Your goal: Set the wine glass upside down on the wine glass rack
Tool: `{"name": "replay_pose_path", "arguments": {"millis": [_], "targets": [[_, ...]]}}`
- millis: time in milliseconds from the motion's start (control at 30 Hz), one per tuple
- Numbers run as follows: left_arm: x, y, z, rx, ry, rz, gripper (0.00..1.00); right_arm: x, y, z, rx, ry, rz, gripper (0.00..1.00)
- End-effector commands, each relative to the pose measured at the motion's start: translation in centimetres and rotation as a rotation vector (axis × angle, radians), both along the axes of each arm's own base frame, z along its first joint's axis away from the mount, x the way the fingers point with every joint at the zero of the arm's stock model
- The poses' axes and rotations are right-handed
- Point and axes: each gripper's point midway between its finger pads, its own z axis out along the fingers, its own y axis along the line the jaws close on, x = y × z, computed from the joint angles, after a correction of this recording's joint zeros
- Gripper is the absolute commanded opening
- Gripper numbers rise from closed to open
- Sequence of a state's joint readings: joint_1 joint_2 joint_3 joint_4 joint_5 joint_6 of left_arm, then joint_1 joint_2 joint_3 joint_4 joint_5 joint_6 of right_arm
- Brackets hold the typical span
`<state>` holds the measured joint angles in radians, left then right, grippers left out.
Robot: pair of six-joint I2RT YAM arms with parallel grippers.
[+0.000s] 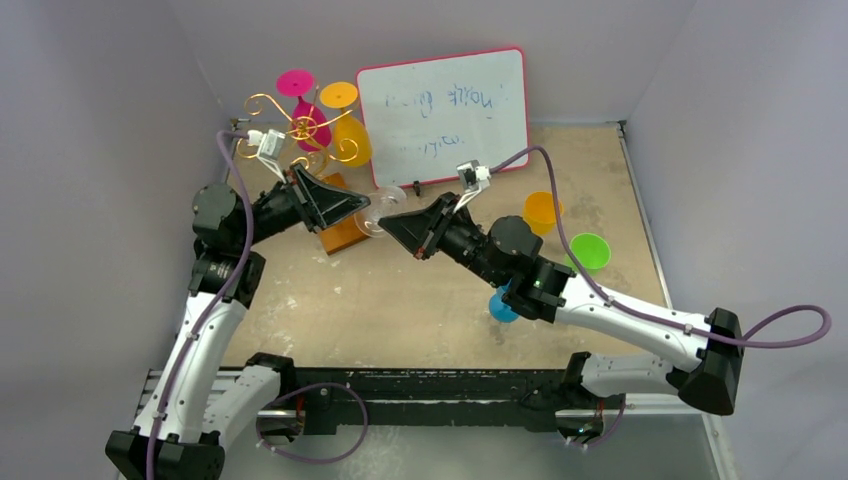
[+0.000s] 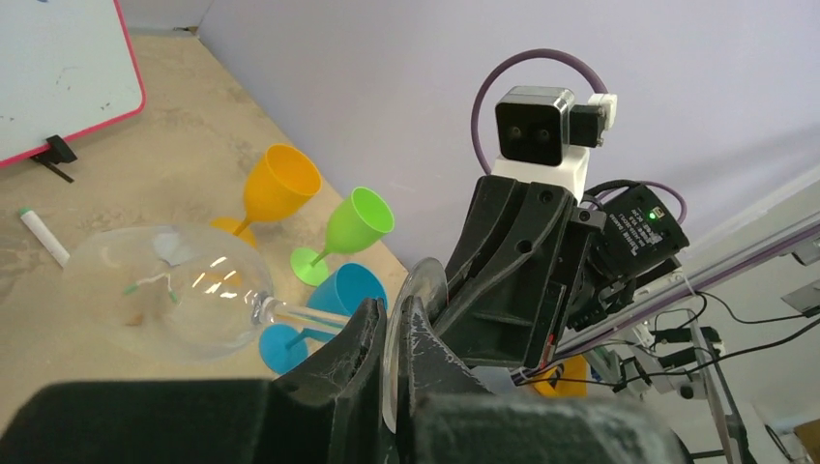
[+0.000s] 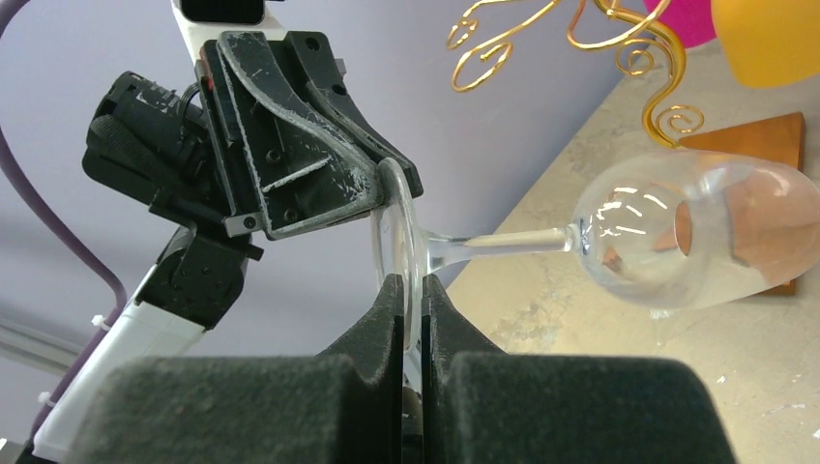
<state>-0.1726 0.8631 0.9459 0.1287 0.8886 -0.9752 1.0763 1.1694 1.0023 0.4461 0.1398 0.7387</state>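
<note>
Above the tan desk the clear wine glass hangs upside down. Its foot is pinched by both the left gripper and the right gripper, likely a handover. Next, one should release so the other can carry it to the gold rack.

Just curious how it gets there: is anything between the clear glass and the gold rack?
Nothing visible. The wine glass hangs upside down close by the rack's free near curls; a pink glass and an orange glass hang on farther arms.
</note>
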Motion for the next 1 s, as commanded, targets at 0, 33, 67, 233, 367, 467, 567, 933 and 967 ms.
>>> {"name": "replay_pose_path", "arguments": {"millis": [0, 33, 67, 233, 367, 467, 567, 933, 967], "targets": [[0.5, 0.1, -0.6, 0.048, 0.010, 0.034, 0.00, 0.2, -1.7, 5.6, 0.143, -0.064, -0.045, 0.00], [0.6, 0.2, -0.4, 0.045, 0.007, 0.043, 0.00, 0.3, -1.9, 5.4, 0.140, -0.058, -0.056, 0.00], [0.8, 0.3, -0.2, 0.041, 0.010, 0.058, 0.00, 0.4, -2.1, 5.2, 0.136, -0.054, -0.065, 0.00], [1.9, 0.6, 0.6, 0.013, 0.024, 0.115, 0.00, 0.7, -3.2, 4.6, 0.123, -0.038, -0.107, 0.36], [3.2, 0.8, 0.7, 0.002, 0.045, 0.155, 0.00, 0.5, -4.0, 4.4, 0.117, -0.069, -0.119, 0.64], [4.4, 0.8, 0.9, -0.033, 0.073, 0.174, 0.00, 0.3, -4.7, 4.7, 0.111, -0.090, -0.135, 0.75], [5.6, 0.8, 2.0, -0.086, 0.073, 0.197, 0.00, 0.3, -5.8, 5.3, 0.116, -0.101, -0.160, 0.99], [10.5, 1.5, 5.1, -0.155, 0.064, 0.320, 0.00, 0.0, -7.9, 5.2, 0.131, -0.079, -0.200, 1.00], [10.8, 1.5, 5.2, -0.158, 0.064, 0.327, 0.00, -0.1, -8.1, 5.3, 0.138, -0.077, -0.203, 1.00]]}}
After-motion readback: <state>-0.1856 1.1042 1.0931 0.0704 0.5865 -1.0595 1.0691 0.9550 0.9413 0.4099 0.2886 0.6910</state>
